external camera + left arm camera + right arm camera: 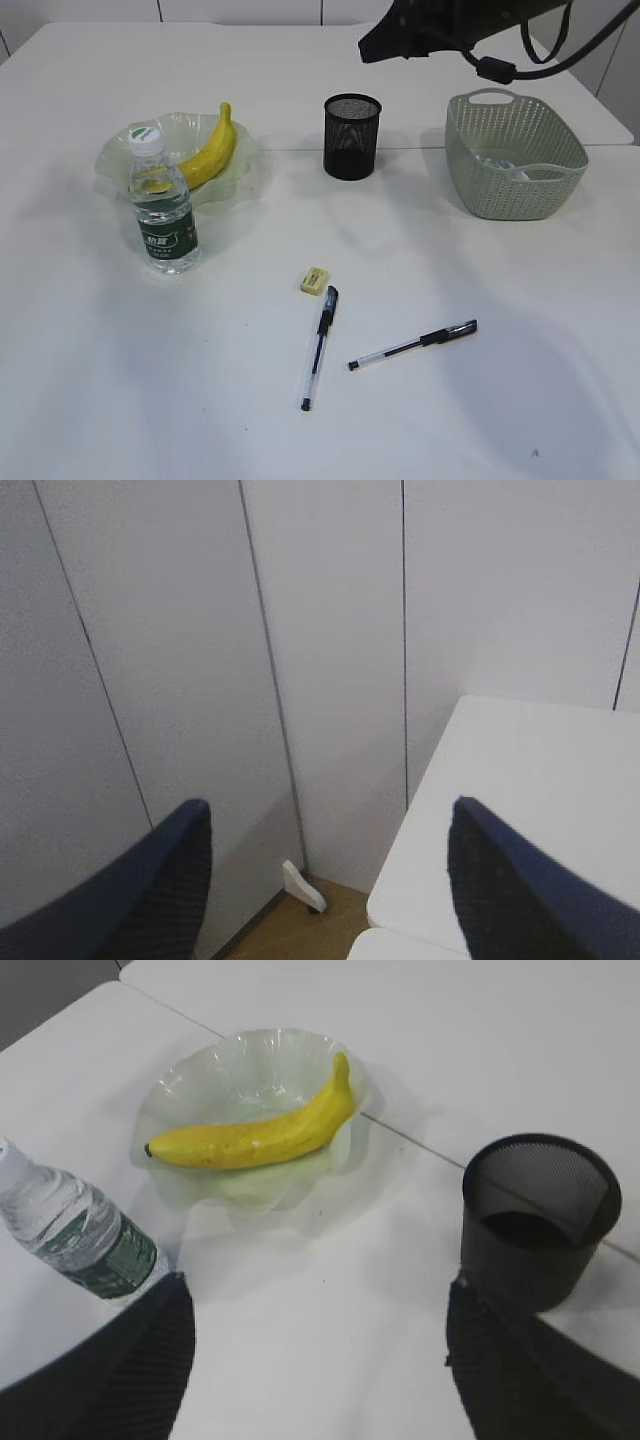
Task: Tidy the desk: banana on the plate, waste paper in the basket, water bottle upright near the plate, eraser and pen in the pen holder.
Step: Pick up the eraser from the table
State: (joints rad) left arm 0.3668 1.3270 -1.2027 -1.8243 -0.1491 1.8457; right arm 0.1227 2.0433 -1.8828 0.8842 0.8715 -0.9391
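The banana (212, 152) (255, 1135) lies in the pale green ruffled plate (118, 158) (250, 1052). Just in front of the plate the water bottle (165, 205) (80, 1230) stands upright. The eraser (314, 280) and two pens (320, 347) (412, 346) lie on the desk (520, 400). Behind them the black mesh pen holder (352, 137) (540, 1220) stands. White crumpled paper (503, 164) shows inside the basket (515, 195). My right gripper (315, 1295) hangs open and empty above the desk, facing bottle and pen holder. My left gripper (330, 812) is open and empty, off the desk's edge, facing a wall.
A dark part of my right arm (415, 35) with cables reaches in at the top of the exterior view. A seam (420, 149) runs across the desk behind the pen holder. The left wrist view shows wall panels (330, 630), floor and a desk corner (520, 780).
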